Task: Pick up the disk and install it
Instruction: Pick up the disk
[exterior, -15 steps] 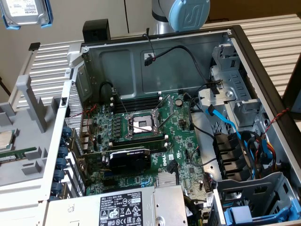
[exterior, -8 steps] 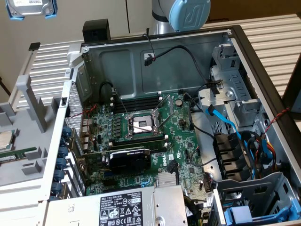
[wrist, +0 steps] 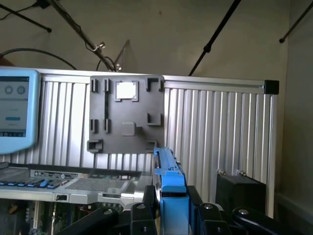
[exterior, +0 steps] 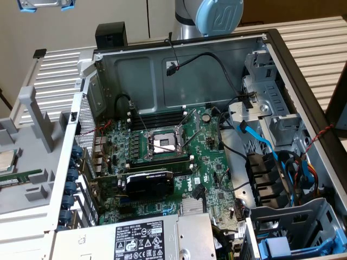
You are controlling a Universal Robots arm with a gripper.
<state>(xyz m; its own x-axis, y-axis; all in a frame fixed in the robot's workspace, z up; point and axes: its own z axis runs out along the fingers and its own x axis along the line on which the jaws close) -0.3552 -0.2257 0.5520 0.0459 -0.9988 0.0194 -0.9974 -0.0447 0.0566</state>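
Between the black fingers of the gripper, in the wrist view, stood the disk, edge-on, its blue carrier frame rising above the jaws. The jaws were partly closed and seemed to clamp it from both sides. It was held clear of the open computer case. A blue-and-silver shape at the exterior view's upper left corner was probably the same disk. Beyond it a grey holder plate stood against a ribbed panel. Inside the case, the motherboard lay uncovered.
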